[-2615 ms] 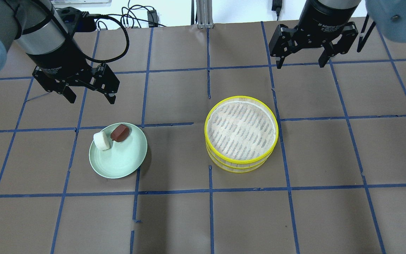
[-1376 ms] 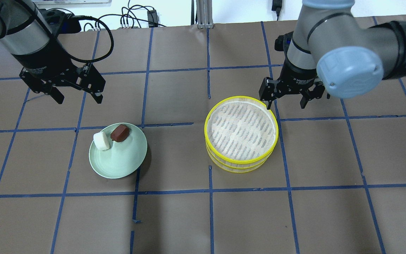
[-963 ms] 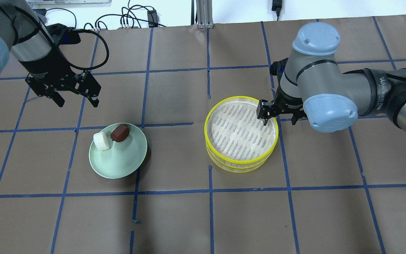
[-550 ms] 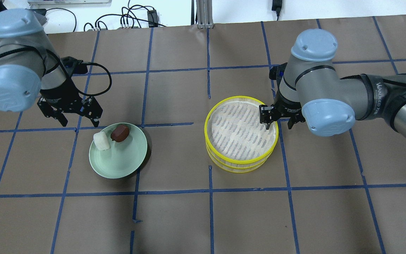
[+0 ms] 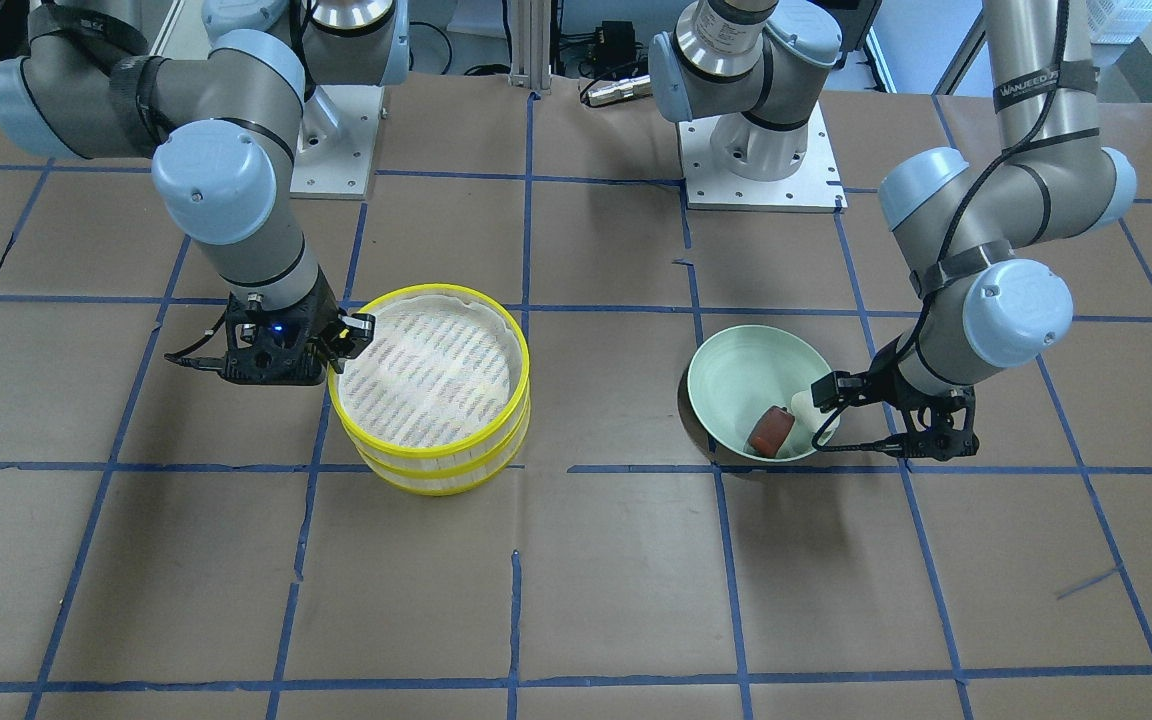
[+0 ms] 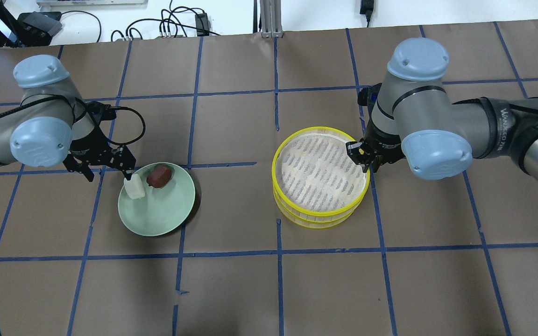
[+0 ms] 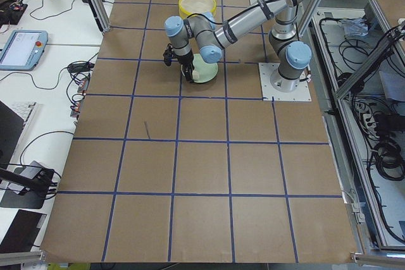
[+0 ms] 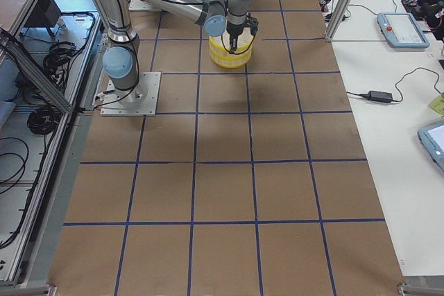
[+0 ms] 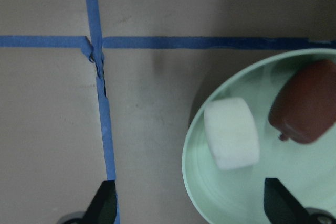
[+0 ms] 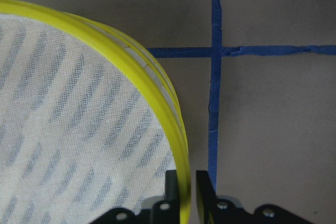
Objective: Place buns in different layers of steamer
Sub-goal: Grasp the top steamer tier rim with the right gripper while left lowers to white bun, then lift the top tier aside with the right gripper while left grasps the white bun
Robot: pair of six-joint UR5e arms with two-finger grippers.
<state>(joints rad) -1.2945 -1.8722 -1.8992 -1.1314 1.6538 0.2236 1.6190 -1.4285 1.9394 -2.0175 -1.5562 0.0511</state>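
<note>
A robotics lab: paper-covered table (image 6: 231,289) gridded with blue tape (image 6: 278,252), teach pendant (image 7: 22,49), loose cables (image 7: 383,137).

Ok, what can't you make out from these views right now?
Lower steamer layer: its inside is covered by the top layer in every view.
White bun: in the front-facing view, partly behind the left tool.
Brown bun: cut off by the left wrist view's right edge.
Right tool: in the overhead view, mostly under its own arm.
Both buns: too small in the side views.
</note>
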